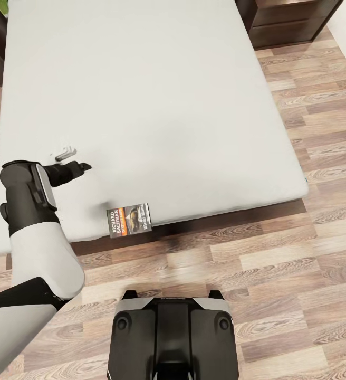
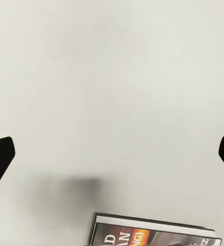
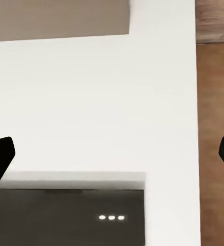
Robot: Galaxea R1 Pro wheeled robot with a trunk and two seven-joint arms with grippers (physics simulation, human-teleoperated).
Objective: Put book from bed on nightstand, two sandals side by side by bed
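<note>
Book at the bed's near edge, left gripper above the mattress

We look down on the bed (image 1: 141,95), its pale grey-white mattress plain and smooth across most of the head view. A dark wooden frame shows as a strip under the near edge. Wood-plank floor (image 1: 299,253) runs along the near side and the right side of the bed. At the far right corner stands a dark brown nightstand (image 1: 289,21) with drawer fronts, just beside the mattress.

The book (image 1: 130,219) lies flat at the near edge of the mattress, cover up, with its orange band and white lettering readable. In the left wrist view the book (image 2: 153,233) sits on the mattress at the frame's edge.

Our left gripper (image 1: 80,168) hangs over the mattress near its left side, apart from the book; its fingers (image 2: 0,159) stand wide apart with nothing between them. A small grey metal piece (image 1: 65,153) just beyond it is part of the gripper itself.

In the right wrist view our right gripper's fingers (image 3: 0,159) are also spread wide and empty, over a white panel (image 3: 91,102).

Our dark base (image 1: 173,338) stands on the floor before the bed.
</note>
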